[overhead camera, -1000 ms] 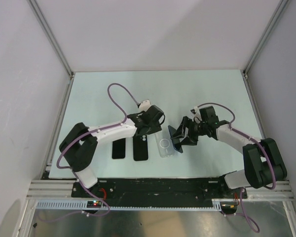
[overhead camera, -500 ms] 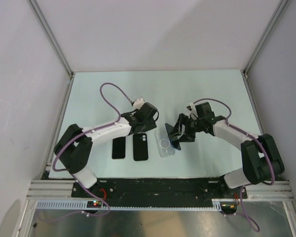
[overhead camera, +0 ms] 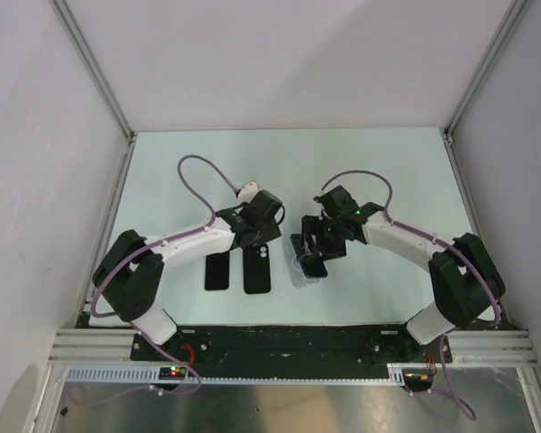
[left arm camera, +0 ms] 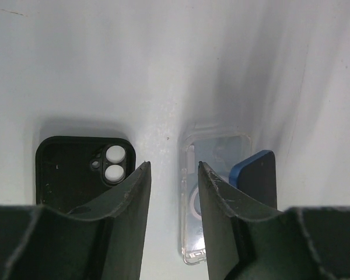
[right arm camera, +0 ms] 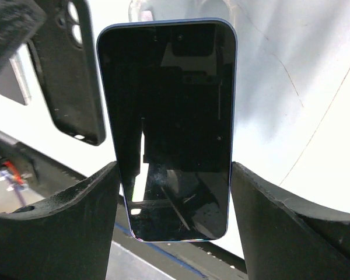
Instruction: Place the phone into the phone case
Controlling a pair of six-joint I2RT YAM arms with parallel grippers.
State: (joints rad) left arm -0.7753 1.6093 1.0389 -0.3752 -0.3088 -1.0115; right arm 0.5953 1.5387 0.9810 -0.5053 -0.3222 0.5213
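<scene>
My right gripper [overhead camera: 319, 244] is shut on the blue phone [overhead camera: 307, 250] and holds it tilted over the clear phone case [overhead camera: 306, 275], which lies flat on the table. In the right wrist view the phone [right arm camera: 169, 116] shows its dark screen, clamped by its long edges between the fingers of the right gripper [right arm camera: 174, 169]. My left gripper [overhead camera: 263, 236] is open and empty, hovering between the clear case and a black case [overhead camera: 257, 269]. In the left wrist view the gripper [left arm camera: 172, 172] frames bare table, with the clear case [left arm camera: 189, 204] and the phone's blue corner [left arm camera: 254, 175] to the right.
A black phone case with camera holes [left arm camera: 76, 169] lies left of the clear case; it also shows in the right wrist view [right arm camera: 70, 81]. A second black slab [overhead camera: 217, 271] lies further left. The table's near edge and the arm bases are just below these.
My right gripper has carried the phone leftward until it is over the clear case. My left gripper has drawn back a little to the left, off the clear case.
</scene>
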